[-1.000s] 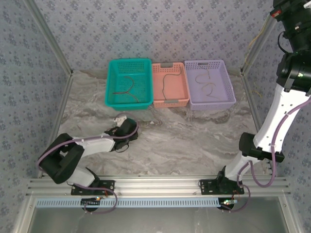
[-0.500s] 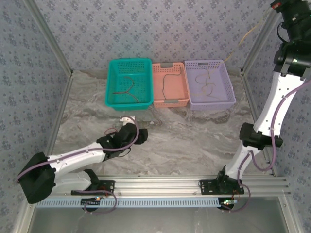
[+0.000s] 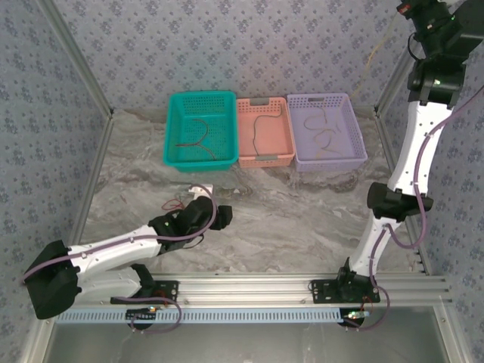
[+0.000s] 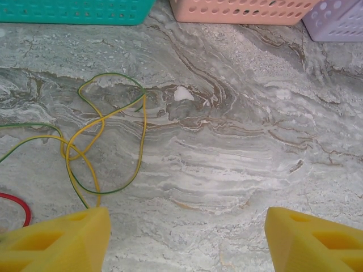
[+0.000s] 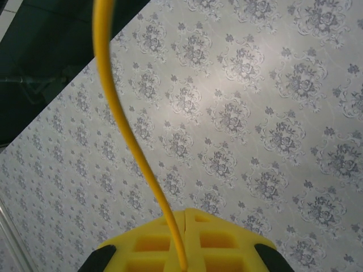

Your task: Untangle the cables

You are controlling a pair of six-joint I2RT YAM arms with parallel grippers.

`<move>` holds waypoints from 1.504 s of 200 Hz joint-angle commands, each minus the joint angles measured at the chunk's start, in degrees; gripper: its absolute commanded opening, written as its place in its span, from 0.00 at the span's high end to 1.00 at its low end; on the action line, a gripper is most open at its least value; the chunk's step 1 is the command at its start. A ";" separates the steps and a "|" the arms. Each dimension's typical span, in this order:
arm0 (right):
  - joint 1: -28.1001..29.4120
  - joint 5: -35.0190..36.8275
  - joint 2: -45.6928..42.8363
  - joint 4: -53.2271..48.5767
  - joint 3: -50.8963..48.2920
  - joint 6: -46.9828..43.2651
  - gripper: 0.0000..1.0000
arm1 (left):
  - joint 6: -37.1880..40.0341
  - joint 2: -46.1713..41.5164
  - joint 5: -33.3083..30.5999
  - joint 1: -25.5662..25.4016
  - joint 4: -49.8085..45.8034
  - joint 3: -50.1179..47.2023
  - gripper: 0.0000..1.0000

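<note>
Right hand (image 5: 182,243), clamping a yellow cable (image 5: 122,124), is carrying it down and leftward while left hand (image 4: 187,238), now spread wide, has risen away from the tangled cables (image 4: 102,136)

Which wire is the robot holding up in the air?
The orange-yellow cable: the right gripper has its jaws shut on it up high. The tangled cables lie loose on the table.

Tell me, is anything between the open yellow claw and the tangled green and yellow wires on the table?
Nothing visible is. The yellow-fingered left gripper stands open above the grey marbled table, and the thin green and yellow wires lie ahead to the left, only bare tabletop between.
</note>
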 commanded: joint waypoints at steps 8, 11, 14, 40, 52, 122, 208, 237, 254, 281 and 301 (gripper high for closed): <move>0.44 0.90 0.40 -2.00 -0.72 -4.04 1.00 | -0.39 -0.93 -0.63 -0.98 0.21 -0.78 0.28; 0.50 1.03 0.50 -2.43 -0.96 -4.18 1.00 | -0.36 -0.85 -0.63 -0.99 0.22 -0.78 0.28; 0.71 1.18 0.60 -2.79 -1.16 -4.22 1.00 | -0.38 -0.84 -0.59 -1.06 0.17 -0.70 0.28; 1.38 1.89 1.99 -6.62 -3.33 -8.75 1.00 | -0.29 -0.90 -0.30 -1.34 0.04 -0.41 0.28; 1.86 2.09 2.47 -8.10 -5.57 -10.91 1.00 | -0.34 -1.06 -0.22 -1.51 0.34 -0.41 0.28; 7.62 6.62 4.25 -16.09 -25.58 -18.22 1.00 | -0.69 0.04 0.54 -2.26 1.71 -0.45 0.28; 9.39 16.32 9.21 -23.65 -35.93 -19.19 0.98 | -0.06 -3.75 0.76 -3.27 -1.31 1.38 0.28; 9.11 18.84 13.04 -31.46 -29.33 -19.00 0.63 | -0.35 -5.94 0.44 -3.36 -2.97 1.34 0.28; 9.28 21.63 11.11 -32.78 -30.27 -19.14 0.51 | -0.59 -6.80 0.08 -3.36 -4.14 1.52 0.27; 9.64 25.58 3.42 -30.49 -37.79 -19.23 0.45 | -0.83 -7.60 -0.44 -3.36 -5.22 1.52 0.26; 9.65 27.79 -3.31 -28.17 -45.23 -18.85 0.43 | -1.20 -7.78 -0.72 -3.34 -5.71 1.52 0.25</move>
